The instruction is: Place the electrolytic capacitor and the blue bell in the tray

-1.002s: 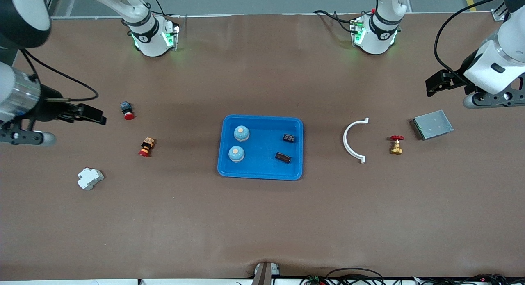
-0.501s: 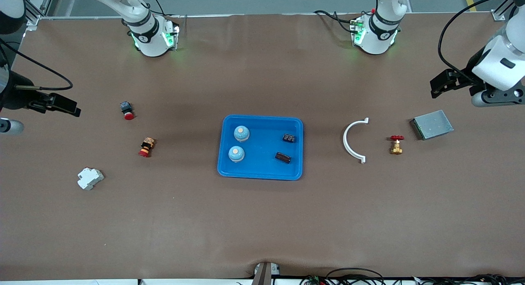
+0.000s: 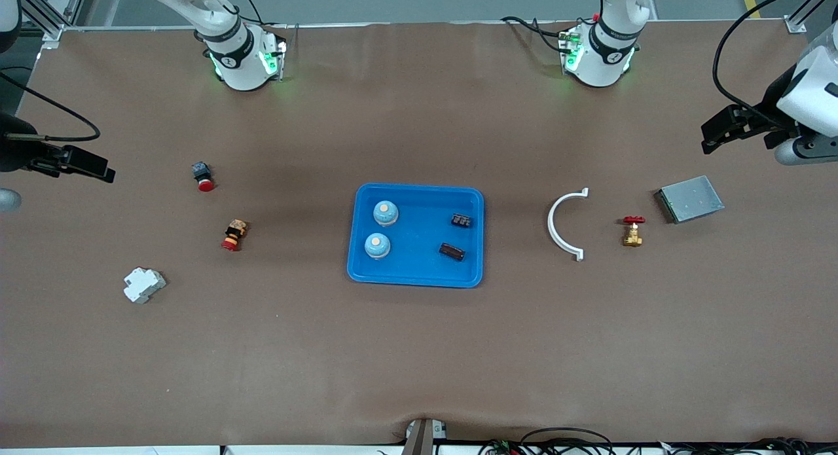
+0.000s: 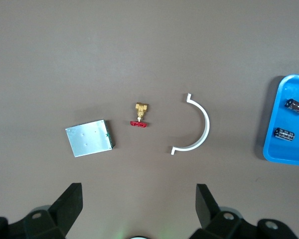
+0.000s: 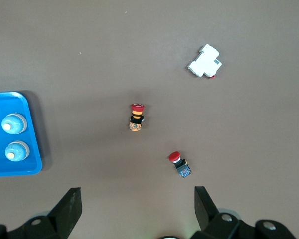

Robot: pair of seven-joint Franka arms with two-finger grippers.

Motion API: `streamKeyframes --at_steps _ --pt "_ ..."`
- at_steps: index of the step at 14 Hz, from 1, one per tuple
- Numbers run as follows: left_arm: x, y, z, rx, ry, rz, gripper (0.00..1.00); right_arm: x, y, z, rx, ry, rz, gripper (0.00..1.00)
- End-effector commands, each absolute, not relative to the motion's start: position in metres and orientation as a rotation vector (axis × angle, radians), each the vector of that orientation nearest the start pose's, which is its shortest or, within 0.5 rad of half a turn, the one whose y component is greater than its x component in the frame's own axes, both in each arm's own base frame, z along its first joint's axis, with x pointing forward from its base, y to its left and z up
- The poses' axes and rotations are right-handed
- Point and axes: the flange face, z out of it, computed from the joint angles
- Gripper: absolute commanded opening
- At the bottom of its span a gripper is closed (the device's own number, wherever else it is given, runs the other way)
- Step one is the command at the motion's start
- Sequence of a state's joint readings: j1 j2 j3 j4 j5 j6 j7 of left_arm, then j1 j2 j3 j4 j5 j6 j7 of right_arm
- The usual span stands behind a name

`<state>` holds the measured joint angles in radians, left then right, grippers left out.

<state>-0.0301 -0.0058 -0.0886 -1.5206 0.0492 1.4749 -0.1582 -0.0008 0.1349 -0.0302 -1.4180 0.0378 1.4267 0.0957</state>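
Note:
The bright-blue tray (image 3: 419,272) lies mid-table. In it stand two blue bells (image 3: 385,213) (image 3: 377,245) toward the right arm's end, and two dark capacitors (image 3: 462,220) (image 3: 452,251) toward the left arm's end. The tray's edge shows in the left wrist view (image 4: 274,149) with both capacitors (image 4: 297,106) (image 4: 285,134), and in the right wrist view (image 5: 30,169) with both bells (image 5: 14,124) (image 5: 16,151). My left gripper (image 3: 720,129) is open and empty, high over the left arm's end of the table. My right gripper (image 3: 88,165) is open and empty, high over the right arm's end.
Toward the left arm's end lie a white curved clip (image 3: 563,224), a brass valve with a red handle (image 3: 632,230) and a grey metal box (image 3: 691,198). Toward the right arm's end lie two red-capped push buttons (image 3: 202,176) (image 3: 234,235) and a white breaker (image 3: 143,285).
Both arms have drawn away from the tray toward their own ends of the table, and the right gripper now sits higher in the front view. Nothing on the table has moved.

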Motion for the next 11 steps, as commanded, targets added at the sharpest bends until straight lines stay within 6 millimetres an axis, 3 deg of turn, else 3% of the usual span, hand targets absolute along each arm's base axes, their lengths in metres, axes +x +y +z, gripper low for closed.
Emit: streamKeyframes --at_steps 1,7,9,11 --pt "0.521 -0.060 0.647 -3.107 -0.032 0.044 1.00 0.573 -0.004 0.609 -3.106 0.163 0.202 1.00" --pt "0.492 -0.063 0.640 -3.117 -0.024 0.001 1.00 0.575 -0.008 0.611 -3.143 0.155 0.183 1.00" --pt "0.495 -0.064 0.640 -3.118 -0.024 0.001 1.00 0.575 -0.007 0.621 -3.152 0.161 0.157 1.00" --pt "0.498 -0.064 0.640 -3.119 -0.024 0.004 1.00 0.575 -0.019 0.621 -3.145 0.182 0.157 1.00"
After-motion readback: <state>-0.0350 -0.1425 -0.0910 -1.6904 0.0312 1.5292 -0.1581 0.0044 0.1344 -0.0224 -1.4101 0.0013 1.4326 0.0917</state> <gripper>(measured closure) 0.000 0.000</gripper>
